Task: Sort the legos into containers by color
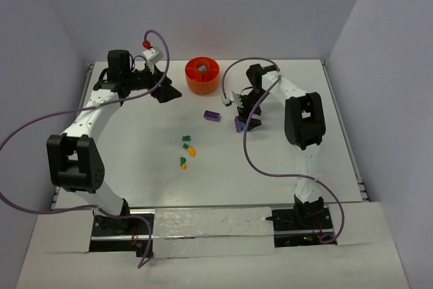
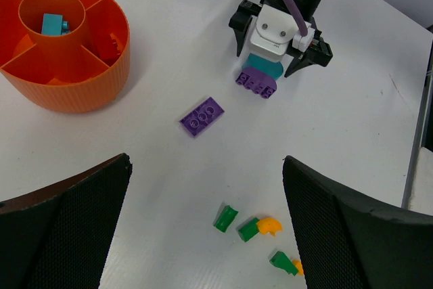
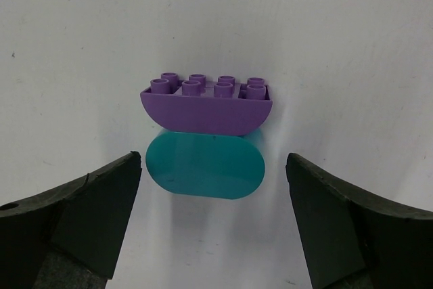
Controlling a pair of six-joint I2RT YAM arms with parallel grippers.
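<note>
Right gripper point(image 1: 245, 121), top view: jaws spread and empty over the purple brick point(image 1: 238, 125), right of the orange tub point(image 1: 202, 86). Left wrist view: this brick touched a teal brick point(image 2: 264, 68). Right wrist view: their long axis ran finger to finger, purple studs uppermost. Closing evenly on both ends would likely hold best.

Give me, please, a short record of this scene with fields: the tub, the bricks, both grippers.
tub: orange, round, with dividers; one teal brick in its centre ring
flat purple brick: loose on the table, between tub and right gripper
curved purple brick: touches a teal piece; joined or not, cannot tell
green and yellow bricks: small cluster, nearer the arm bases
left gripper: open, holds nothing
right gripper: open, one jaw each side of the purple-teal pair, not touching
</note>
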